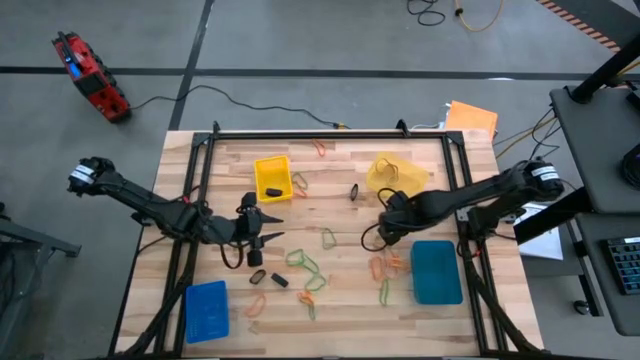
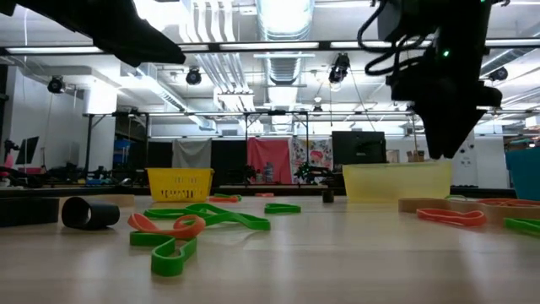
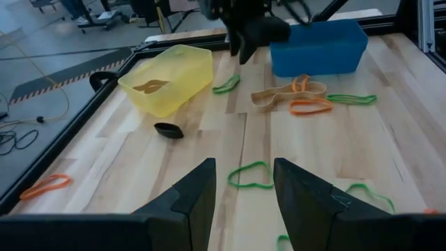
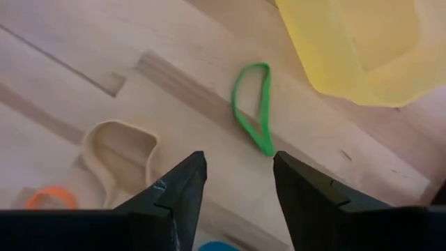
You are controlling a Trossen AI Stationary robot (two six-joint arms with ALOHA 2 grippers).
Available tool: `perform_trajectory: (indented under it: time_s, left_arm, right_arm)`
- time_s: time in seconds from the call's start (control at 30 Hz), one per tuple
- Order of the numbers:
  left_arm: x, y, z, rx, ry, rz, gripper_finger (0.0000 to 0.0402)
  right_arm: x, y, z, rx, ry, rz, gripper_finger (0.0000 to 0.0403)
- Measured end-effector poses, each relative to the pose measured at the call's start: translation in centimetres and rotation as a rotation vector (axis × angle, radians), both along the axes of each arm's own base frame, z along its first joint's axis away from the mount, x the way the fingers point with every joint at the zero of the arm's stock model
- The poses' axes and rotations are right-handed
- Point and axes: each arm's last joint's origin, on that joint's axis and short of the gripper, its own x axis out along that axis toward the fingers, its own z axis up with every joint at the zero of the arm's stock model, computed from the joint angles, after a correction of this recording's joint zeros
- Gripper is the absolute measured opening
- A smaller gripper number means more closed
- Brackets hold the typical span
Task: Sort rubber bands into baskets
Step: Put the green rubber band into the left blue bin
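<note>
thin green rubber band (image 4: 253, 108) lies flat, elongated.

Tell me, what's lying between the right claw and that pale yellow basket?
One green rubber band on bare wood, between the right gripper and the pale yellow basket, in the right wrist view.

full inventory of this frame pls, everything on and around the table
bright yellow basket: 1, far left-centre of table
pale yellow basket: 1, translucent, far right-centre, tilted
bright blue basket: 1, near left corner
teal basket: 1, near right side
rubber bands: many, green, orange, tan, black, scattered mid-table; exact count unclear
orange sheet: 1, beyond far right corner
red device: 1, on floor, far left
keyboard: 1, side desk at right
left hand: open, empty, above left-centre bands
right hand: open, empty, over a green band beside the pale yellow basket
</note>
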Motion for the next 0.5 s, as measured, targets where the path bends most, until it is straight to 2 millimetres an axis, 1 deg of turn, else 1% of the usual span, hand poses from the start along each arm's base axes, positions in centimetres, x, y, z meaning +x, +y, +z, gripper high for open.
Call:
perform_trajectory:
  time_s: [0.13,0.3,0.5]
  left_arm:
    - [0.0,0.0,0.0,0.000,0.000,0.000,0.0129]
    - [0.0,0.0,0.0,0.005,-0.002,0.011,0.0129]
    - [0.0,0.0,0.0,0.005,-0.002,0.011,0.0129]
  right_arm:
    - [0.4,-0.4,-1.0,-0.005,0.050,0.004,0.0187]
    - [0.8,-1.0,-1.8,-0.008,0.105,0.055,0.0206]
    - [1.0,-1.4,-2.0,-0.004,0.120,0.095,0.0210]
